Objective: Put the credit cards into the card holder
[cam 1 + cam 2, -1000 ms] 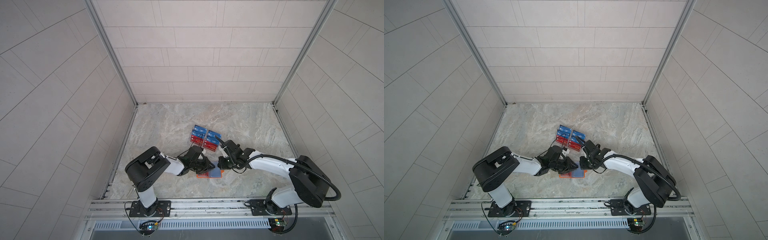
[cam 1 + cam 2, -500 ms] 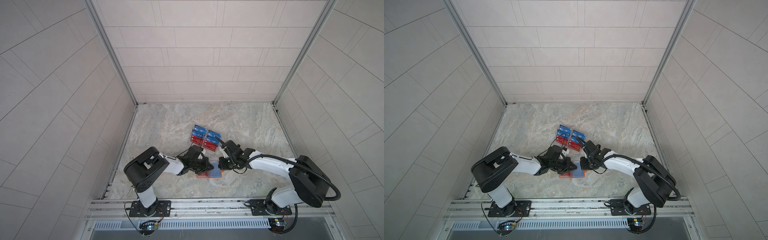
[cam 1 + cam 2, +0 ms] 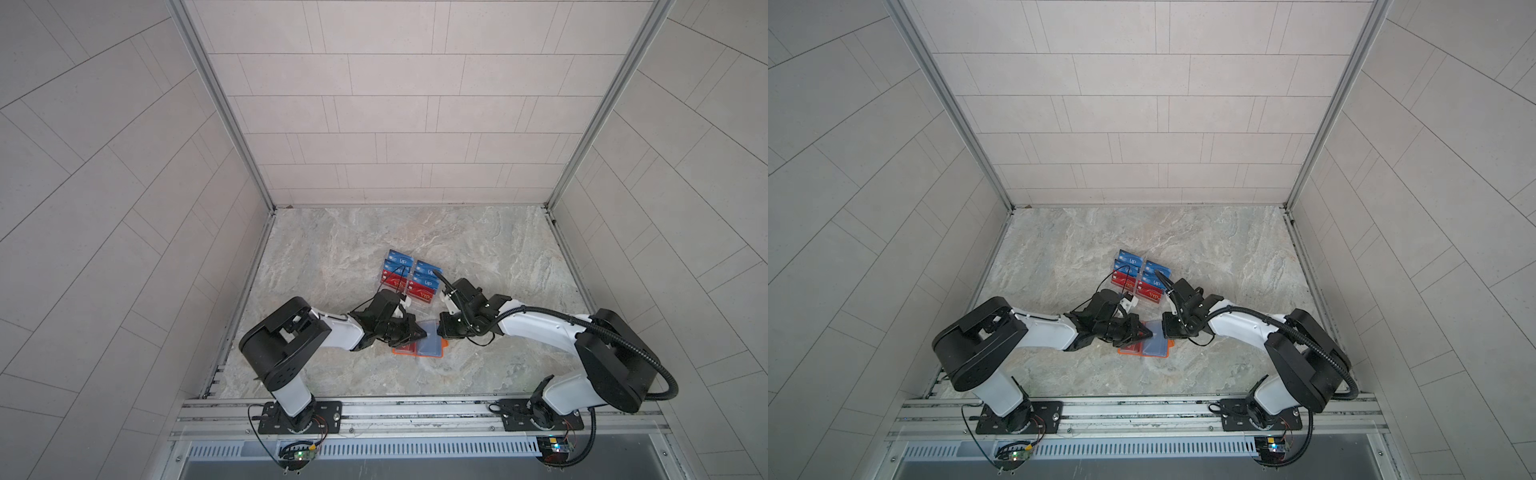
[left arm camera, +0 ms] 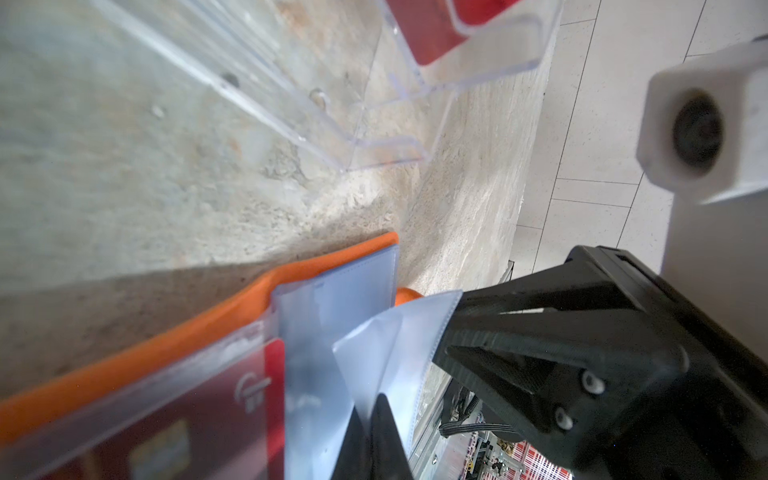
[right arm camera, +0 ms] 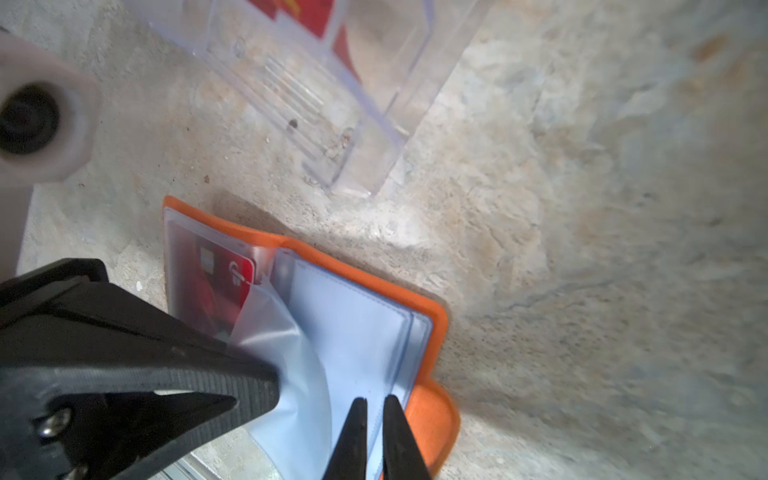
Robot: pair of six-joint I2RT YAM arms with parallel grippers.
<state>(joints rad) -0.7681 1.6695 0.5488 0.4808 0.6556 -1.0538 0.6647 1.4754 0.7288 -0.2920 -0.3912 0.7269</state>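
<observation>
The stone table (image 3: 478, 257) fills the lower half of both top views. At its middle stand clear racks (image 4: 386, 120) with the blue and red credit cards (image 3: 399, 272). Just below them the orange card holder (image 3: 401, 351) lies open and flat, one red card (image 5: 224, 282) already in its left page. The left gripper (image 3: 422, 333) is clenched on a lifted clear sleeve (image 4: 386, 357). The right gripper (image 3: 441, 330) has its jaws nearly together, over the right page near its outer edge, clear of that sleeve. The holder looks light and likely to slide, so pin it down. The sleeve is thin, floppy film, best taken near its open edge. The cards are stiff and slick, best gripped by an edge standing proud of the rack.
</observation>
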